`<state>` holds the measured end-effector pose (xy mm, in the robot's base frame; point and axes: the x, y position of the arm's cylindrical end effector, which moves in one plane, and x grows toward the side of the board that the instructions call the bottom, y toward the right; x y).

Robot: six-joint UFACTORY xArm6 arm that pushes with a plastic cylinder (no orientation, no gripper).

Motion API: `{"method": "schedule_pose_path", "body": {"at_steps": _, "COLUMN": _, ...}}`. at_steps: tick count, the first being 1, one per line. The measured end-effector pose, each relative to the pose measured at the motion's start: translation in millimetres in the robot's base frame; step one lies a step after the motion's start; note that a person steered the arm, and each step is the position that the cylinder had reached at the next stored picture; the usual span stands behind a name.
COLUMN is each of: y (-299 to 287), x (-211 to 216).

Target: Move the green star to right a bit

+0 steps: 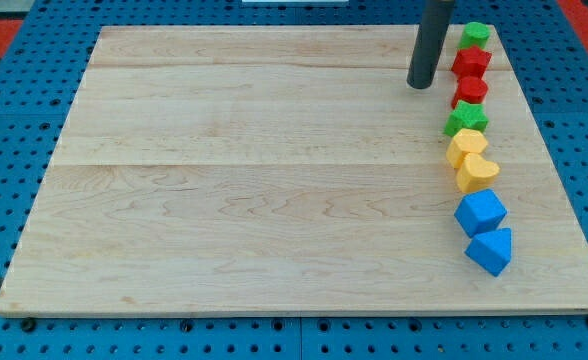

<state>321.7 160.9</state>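
The green star (466, 120) lies near the view's right edge of the wooden board (274, 180), in a column of blocks. My tip (420, 84) rests on the board, up and to the left of the star, a short gap away. Above the star in the column are a red block (470, 92), a red star (471, 64) and a green block (475, 34). Just below the star are two yellow blocks, one (466, 146) touching the star and one heart-like (475, 172).
A blue cube (480, 212) and a blue triangular block (490, 250) end the column at the lower right. The board lies on a blue pegboard (14, 120).
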Motion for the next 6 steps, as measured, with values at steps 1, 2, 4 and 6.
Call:
{"method": "schedule_pose_path", "body": {"at_steps": 1, "y": 5.7, "x": 5.4}}
{"method": "schedule_pose_path", "body": {"at_steps": 2, "y": 37.0, "x": 5.4}}
{"method": "schedule_pose_path", "body": {"at_steps": 4, "y": -13.4, "x": 14.7}}
{"method": "schedule_pose_path", "body": {"at_steps": 6, "y": 25.9, "x": 71.2}}
